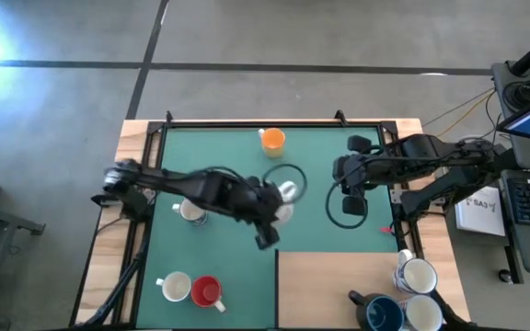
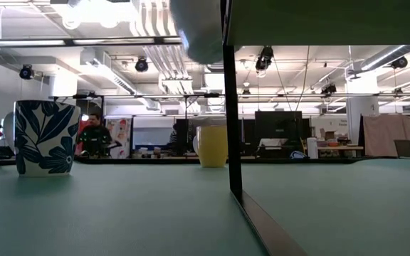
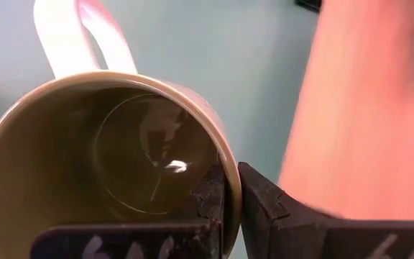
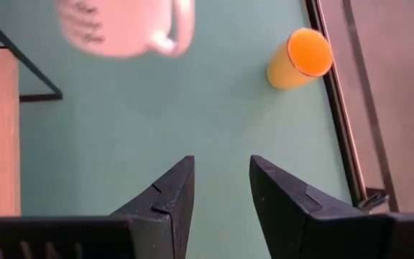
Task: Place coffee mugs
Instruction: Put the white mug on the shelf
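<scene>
Green mat, high view: green-topped table with wooden border; left gripper mid-table carries a white ceramic mug with olive-green inside, off the surface by my reading. Right gripper just to its right, empty. Orange ceramic mug stands at the far edge; red mug and a white mug at the near-left.
Low view: orange mug stands upright on the mat; the carried mug hangs at top.
Left wrist view: fingers clenched across the carried mug's rim wall, one inside, one outside; handle points away.
Right wrist view: fingers parted, nothing between; orange mug ahead.
Coming move: carried mug's axis tilted, opening up; levelling it, then lowering straight should seat it.
</scene>
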Controlling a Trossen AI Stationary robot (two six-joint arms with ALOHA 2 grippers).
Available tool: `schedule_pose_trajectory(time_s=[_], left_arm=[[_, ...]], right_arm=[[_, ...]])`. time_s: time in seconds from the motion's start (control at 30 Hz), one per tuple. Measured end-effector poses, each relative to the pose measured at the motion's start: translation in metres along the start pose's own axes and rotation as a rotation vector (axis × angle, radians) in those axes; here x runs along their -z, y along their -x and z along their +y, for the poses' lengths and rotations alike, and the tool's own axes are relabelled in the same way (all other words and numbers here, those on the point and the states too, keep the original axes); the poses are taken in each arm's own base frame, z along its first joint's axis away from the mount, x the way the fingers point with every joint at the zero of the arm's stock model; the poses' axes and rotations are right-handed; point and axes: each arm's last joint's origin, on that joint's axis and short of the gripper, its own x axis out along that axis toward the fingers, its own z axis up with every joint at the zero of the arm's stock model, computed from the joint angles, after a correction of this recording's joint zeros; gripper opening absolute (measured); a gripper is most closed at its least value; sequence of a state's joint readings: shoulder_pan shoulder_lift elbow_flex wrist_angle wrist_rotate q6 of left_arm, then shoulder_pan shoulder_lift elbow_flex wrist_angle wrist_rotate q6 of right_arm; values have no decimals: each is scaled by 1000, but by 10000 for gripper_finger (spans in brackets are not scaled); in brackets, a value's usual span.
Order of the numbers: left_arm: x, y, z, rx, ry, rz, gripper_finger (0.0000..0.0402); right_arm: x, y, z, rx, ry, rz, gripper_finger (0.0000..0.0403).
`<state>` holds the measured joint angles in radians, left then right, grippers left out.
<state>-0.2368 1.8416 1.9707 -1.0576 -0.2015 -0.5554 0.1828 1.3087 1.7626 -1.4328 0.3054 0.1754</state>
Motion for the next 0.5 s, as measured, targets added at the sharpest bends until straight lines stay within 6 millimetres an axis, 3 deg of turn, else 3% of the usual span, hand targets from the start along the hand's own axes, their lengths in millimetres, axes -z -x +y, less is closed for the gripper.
schedule_pose_trajectory(time_s=[0.2, 0.4, 0.5], left_arm=[[-12, -9, -34, -110, -24, 48, 2], [0, -33, -49, 12, 27, -2, 2], [0, -33, -58, 47, 3, -53, 2]], right_arm=[[14, 10, -1, -96, -28, 43, 122], [27, 22, -6, -125, -60, -42, 123], [36, 18, -6, -123, -70, -45, 122]])
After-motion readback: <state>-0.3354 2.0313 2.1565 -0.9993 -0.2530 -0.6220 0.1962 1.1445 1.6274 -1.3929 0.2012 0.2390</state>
